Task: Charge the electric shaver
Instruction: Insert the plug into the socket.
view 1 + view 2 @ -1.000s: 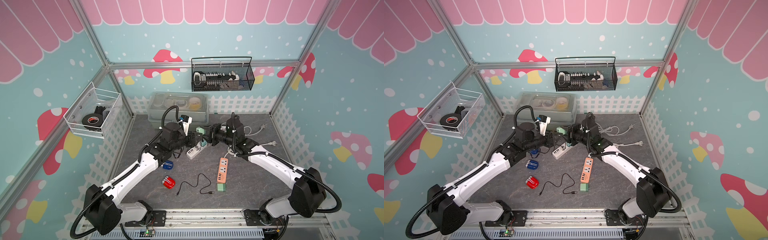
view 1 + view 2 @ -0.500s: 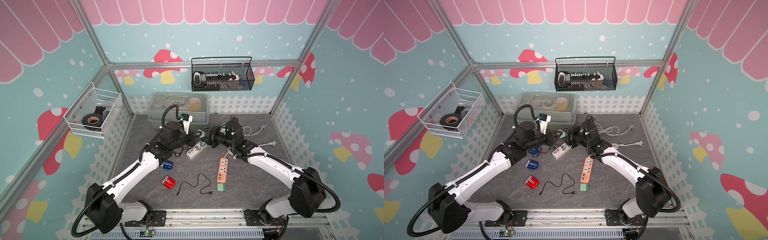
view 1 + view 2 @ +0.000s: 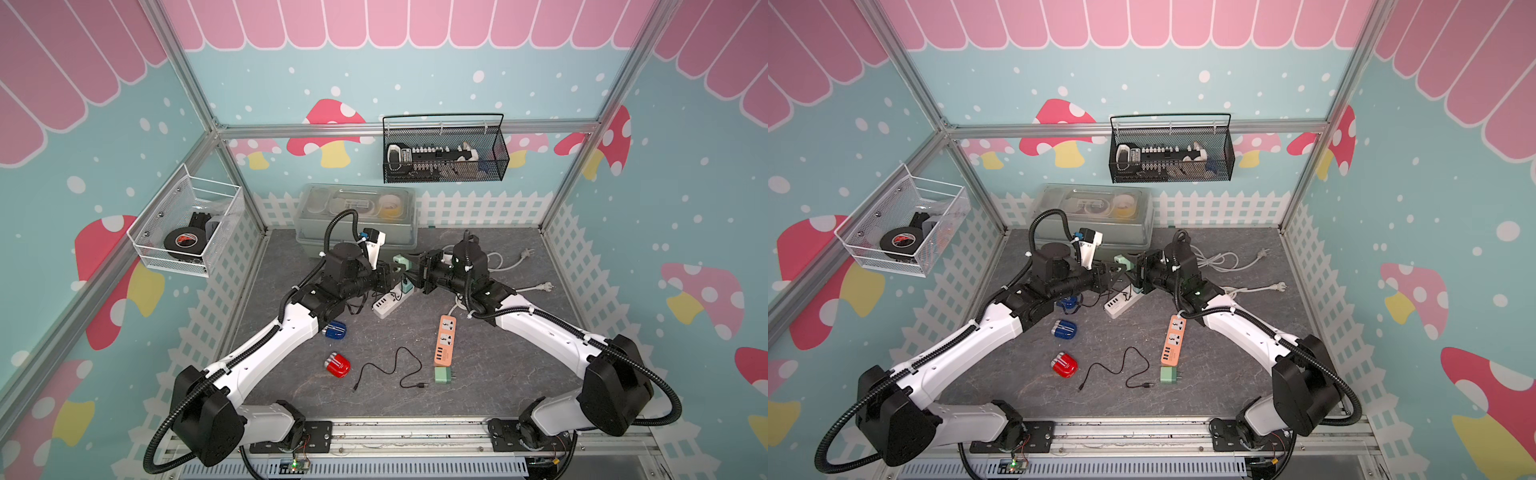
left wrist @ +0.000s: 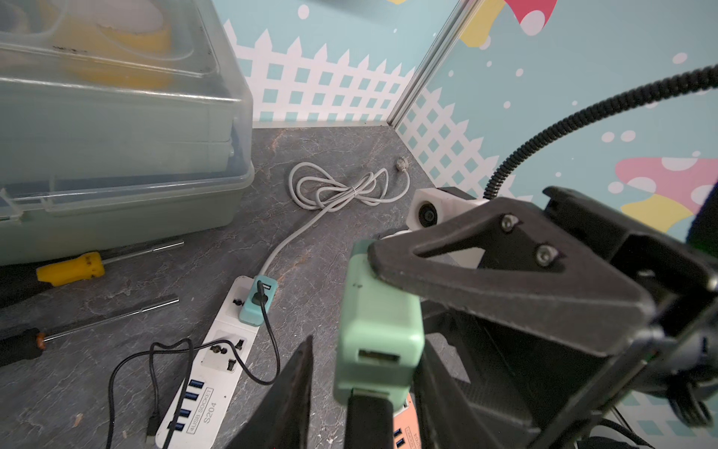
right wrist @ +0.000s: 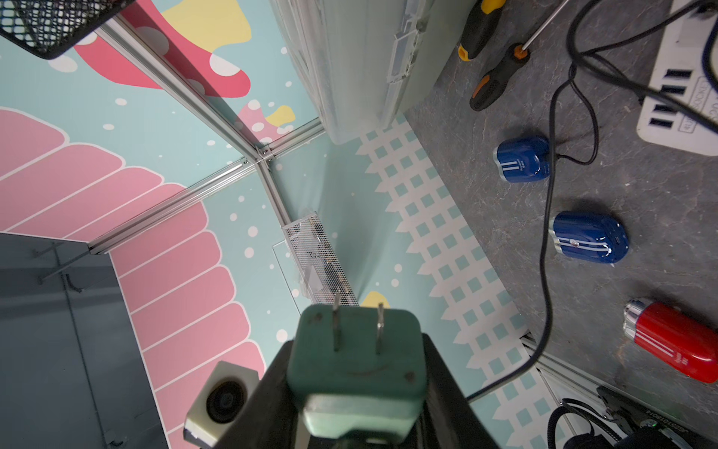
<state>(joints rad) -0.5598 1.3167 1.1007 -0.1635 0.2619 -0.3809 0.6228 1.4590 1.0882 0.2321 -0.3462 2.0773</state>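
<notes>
- The right tool (image 3: 409,268) is clamped on the held adapter (image 4: 379,330). It hangs above the worktop (image 3: 498,374) with its prongs bare and its USB port empty.
- The left tool (image 3: 390,279) faces it from the opposite side, jaws apart and straddling that adapter. A gap shows beside one finger (image 4: 299,373), so it grips nothing.
- Progress, as I judge it, is early to middle: an adapter is fetched. A cable into its port, the adapter into a strip and the cable into a shaver are all left to do.
- There are three shavers, all on the worktop below and on the near side of the left tool: a first blue shaver (image 5: 522,159), a second blue shaver (image 5: 588,237) and a red shaver (image 5: 676,342). A black lead seems to reach the first one, but I cannot confirm it is plugged in.
- There are two strips. The white strip (image 4: 217,361) lies just below both tools, and the orange strip (image 3: 444,338) lies on the near side of the right tool.
- There are three adapters: the held one, the plugged adapter (image 4: 258,299) in the white strip, and the spare adapter (image 3: 444,374) at the orange strip's near end.
- One loose cable (image 3: 390,370) lies well to the near side of the tools, between the red shaver and the spare adapter.
- Two screwdrivers (image 4: 70,268) lie near the left tool.
</notes>
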